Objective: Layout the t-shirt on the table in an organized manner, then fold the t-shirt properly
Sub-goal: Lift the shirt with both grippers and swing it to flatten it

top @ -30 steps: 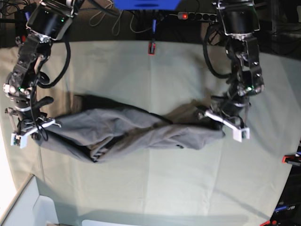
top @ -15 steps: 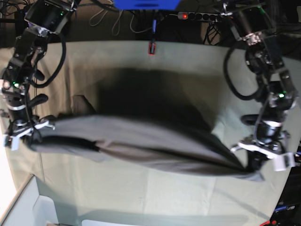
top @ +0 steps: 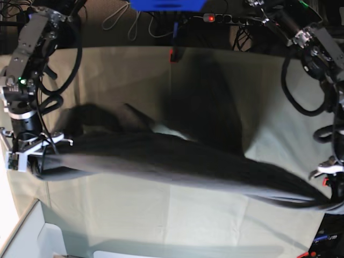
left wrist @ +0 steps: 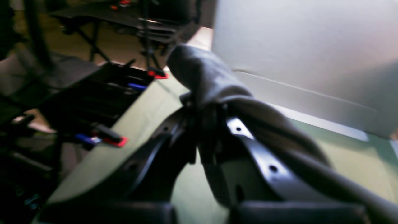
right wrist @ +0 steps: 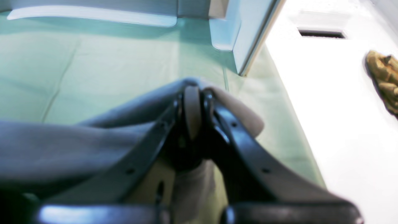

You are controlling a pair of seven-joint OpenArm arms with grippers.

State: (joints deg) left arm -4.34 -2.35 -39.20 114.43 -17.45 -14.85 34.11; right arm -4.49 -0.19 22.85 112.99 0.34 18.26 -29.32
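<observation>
The wide surface (top: 134,215), clad in pale grey-green cloth with crease lines, has a small red clamp (top: 173,55) at its far edge; behind it lie dark cables and a power strip with a red light (top: 211,18). A pale box corner (top: 40,239) sits at the near left. No writing is legible.

The large dark grey fabric t-shirt (top: 177,161) is stretched in a long band across the surface. The left pincer (left wrist: 202,109) is clamped tight on one end, the right pincer (right wrist: 192,93) on the other.

Compared with a second ago, the shirt is pulled far wider, and the left arm has swung out to the surface's edge.
</observation>
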